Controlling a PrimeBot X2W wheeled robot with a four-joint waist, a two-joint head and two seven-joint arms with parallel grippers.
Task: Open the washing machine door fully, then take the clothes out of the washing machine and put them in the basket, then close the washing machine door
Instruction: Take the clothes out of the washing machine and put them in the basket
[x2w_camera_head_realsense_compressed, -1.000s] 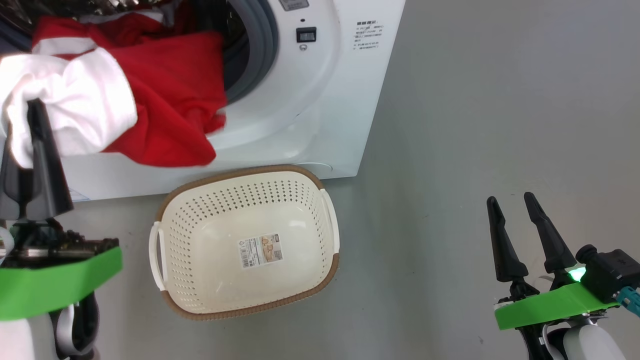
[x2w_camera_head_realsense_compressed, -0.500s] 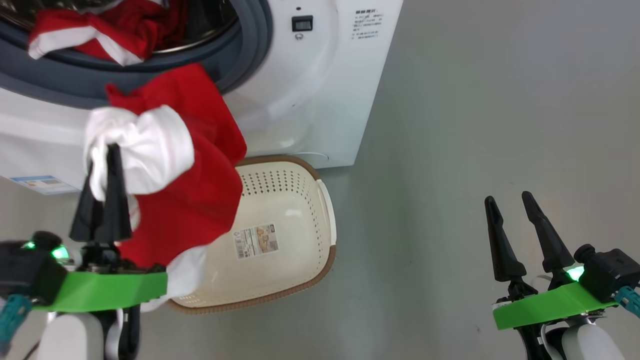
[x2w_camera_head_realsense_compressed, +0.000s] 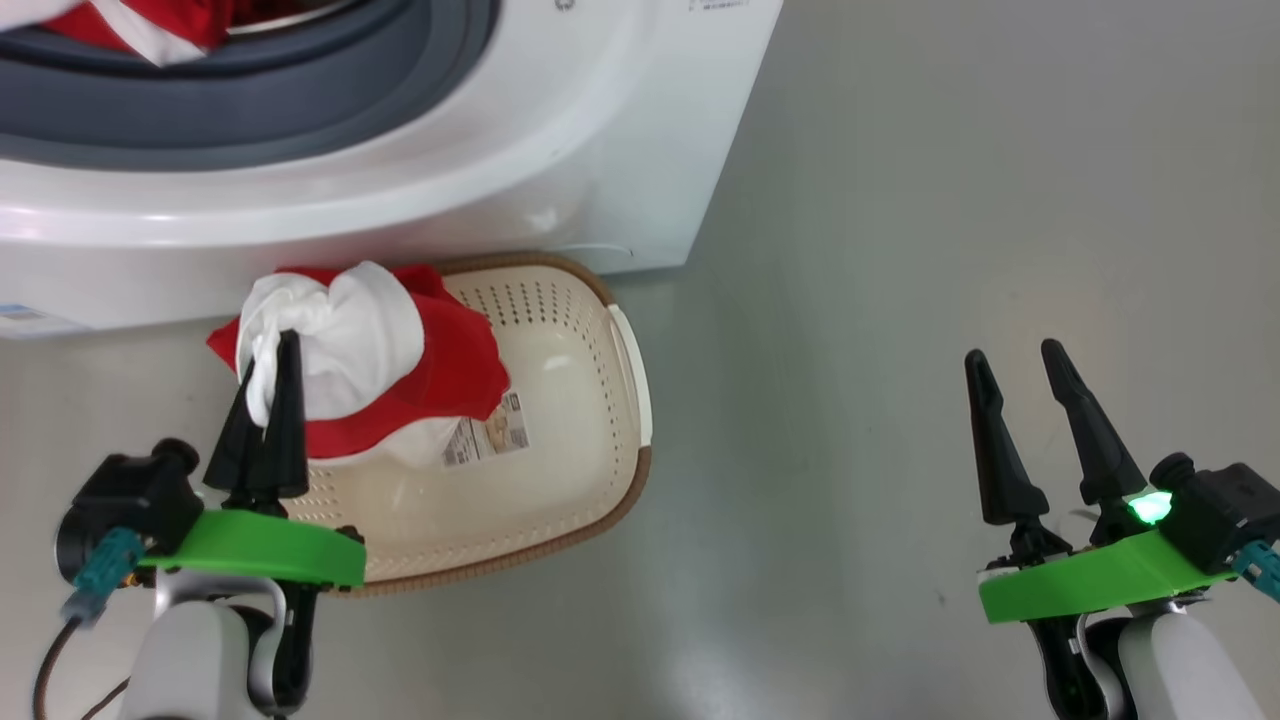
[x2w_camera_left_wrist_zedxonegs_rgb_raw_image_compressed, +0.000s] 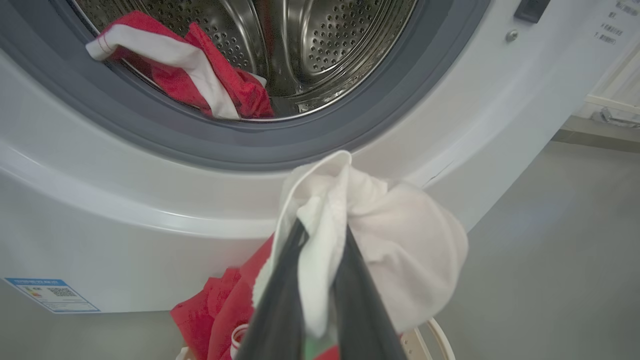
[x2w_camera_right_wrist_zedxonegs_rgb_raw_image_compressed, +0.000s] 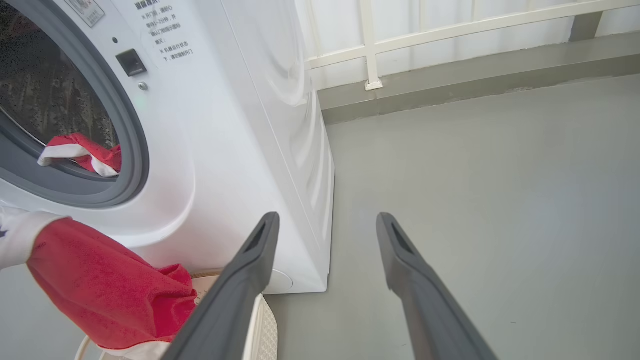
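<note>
- The washing machine (x2w_camera_head_realsense_compressed: 600, 120) shows its round opening uncovered at the upper left of the head view, so the door-opening step looks done.
- Unloading looks about halfway. One red-and-white bundle (x2w_camera_head_realsense_compressed: 370, 350) is out of the drum (x2w_camera_left_wrist_zedxonegs_rgb_raw_image_compressed: 310, 45) and hangs over the left half of the basket (x2w_camera_head_realsense_compressed: 590, 420). Its lower folds reach down inside, next to the sticker (x2w_camera_head_realsense_compressed: 490, 440) (I cannot tell whether they rest on the bottom).
- A second red-and-white piece (x2w_camera_left_wrist_zedxonegs_rgb_raw_image_compressed: 190, 80) lies on the drum's lower lip, just above the grey gasket (x2w_camera_left_wrist_zedxonegs_rgb_raw_image_compressed: 250, 145), at the upper left of the left wrist view.
- Left to do, by my reading: let this bundle go into the basket, fetch the second piece, then close the door.
- The left gripper (x2w_camera_head_realsense_compressed: 268, 360) is pressed together on a white fold of the bundle. In the left wrist view the white cloth is squeezed between the two fingers and bulges above and to the right of the tips.
- The right gripper (x2w_camera_head_realsense_compressed: 1011, 352) is spread wide and holds nothing. It sits at the lower right of the head view over bare floor (x2w_camera_head_realsense_compressed: 850, 300), well apart from the basket and both pieces.
</note>
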